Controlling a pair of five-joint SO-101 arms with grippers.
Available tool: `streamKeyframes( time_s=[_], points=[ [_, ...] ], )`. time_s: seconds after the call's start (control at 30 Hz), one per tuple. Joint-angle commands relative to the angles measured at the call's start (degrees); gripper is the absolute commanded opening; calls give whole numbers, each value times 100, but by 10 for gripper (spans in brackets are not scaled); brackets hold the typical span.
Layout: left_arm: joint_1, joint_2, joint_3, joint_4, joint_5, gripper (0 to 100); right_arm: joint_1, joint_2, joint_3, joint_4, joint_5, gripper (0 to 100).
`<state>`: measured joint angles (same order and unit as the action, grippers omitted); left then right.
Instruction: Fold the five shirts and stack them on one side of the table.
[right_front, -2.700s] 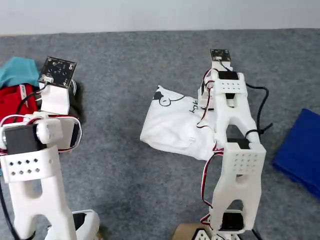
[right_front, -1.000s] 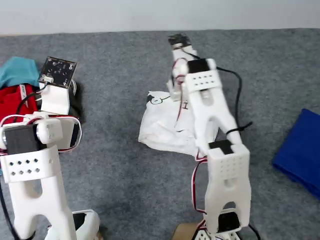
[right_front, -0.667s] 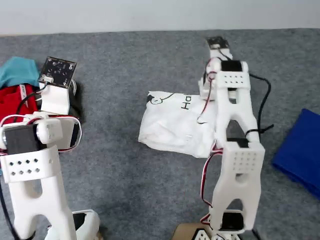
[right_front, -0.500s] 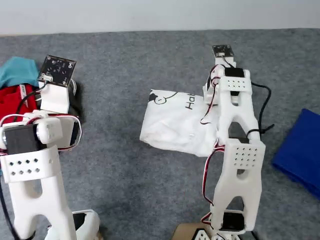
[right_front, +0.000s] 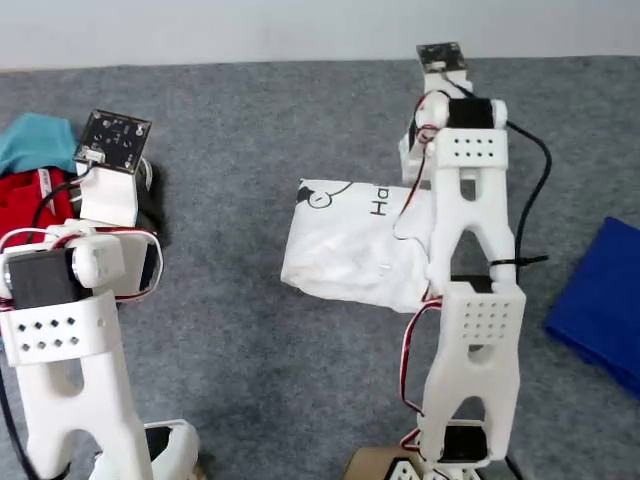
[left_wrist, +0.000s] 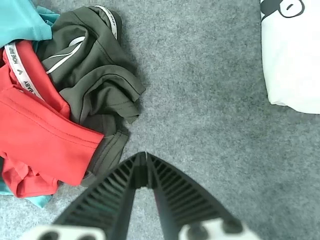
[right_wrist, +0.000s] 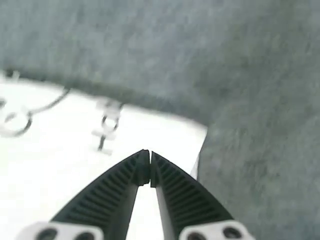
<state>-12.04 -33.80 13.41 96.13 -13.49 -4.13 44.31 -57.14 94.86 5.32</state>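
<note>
A folded blue shirt (right_front: 600, 300) lies at the near right of the grey table (right_front: 250, 130). A white shirt (right_front: 340, 250) lies mid-table under the right arm. The right gripper (right_wrist: 150, 156), fingers pressed together, is over its far right edge. At the far left, the left gripper (left_wrist: 146, 159), also pressed together, hangs over bare table just beside a dark shirt (left_wrist: 95, 85). This shirt is heaped with a red shirt (left_wrist: 35, 135) and a teal shirt (left_wrist: 20, 20).

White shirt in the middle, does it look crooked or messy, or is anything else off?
The white shirt is folded but lies slightly askew to the far edge of the table, its near side puffy. Left of it, the red shirt, dark shirt and teal shirt lie in a crumpled heap, unfolded.
</note>
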Motion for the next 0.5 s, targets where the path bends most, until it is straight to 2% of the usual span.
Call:
streamKeyframes(
  time_s=[0.0, 0.47],
  points=[
    [18, -9, -13, -105, -44, 5, -409, -453, -290, 796, 9, 10],
    [-35, -53, -31, -176, -44, 5, -1640, -1754, 1767, 813, 0, 10]
  ],
)
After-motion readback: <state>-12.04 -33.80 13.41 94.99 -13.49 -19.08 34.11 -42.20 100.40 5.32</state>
